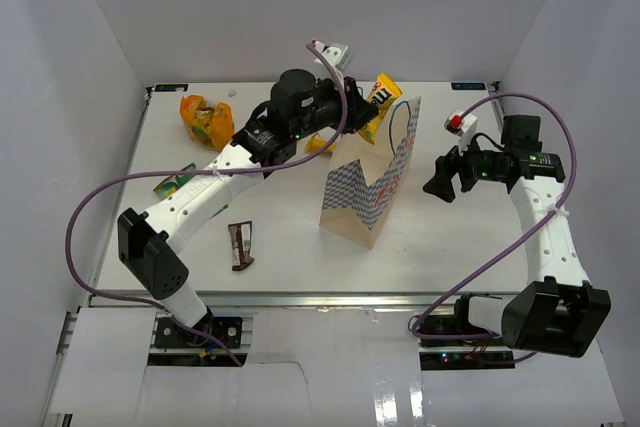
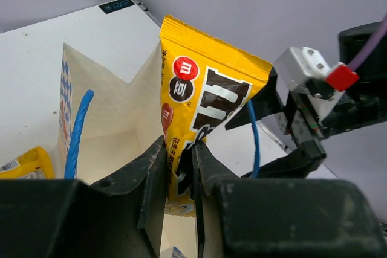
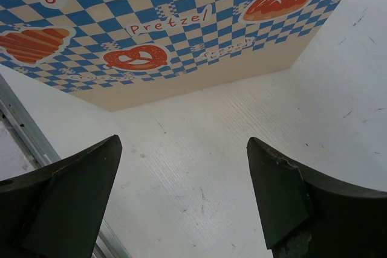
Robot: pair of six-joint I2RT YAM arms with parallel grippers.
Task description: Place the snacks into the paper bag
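White walls close round a white worktop (image 1: pixel 300 247). Close to its near edge, left of centre, lies a dark brown bar (image 1: pixel 241 245). A small green packet (image 1: pixel 175 183) sits further back by the left edge. Around the middle the paper bag (image 1: pixel 365 197) stands upright with its mouth open. Its blue-and-white checks are printed with "Baguette", "Pretzel" and a word that looks like "French", beside drawings of bread. The right gripper (image 3: pixel 183 140) hovers just beside the bag's right face, jaws wide apart with nothing between them. Above the bag's far rim the left gripper (image 2: pixel 180 170) is clamped on the lower end of a yellow candy pack (image 2: pixel 208 104), which is over the open mouth. The pack bears big brown "m" letters and red and brown "m" discs. A second yellow pack (image 2: pixel 24 164) lies behind the bag, and a crinkly orange-yellow bag (image 1: pixel 205 119) rests near the far left corner.
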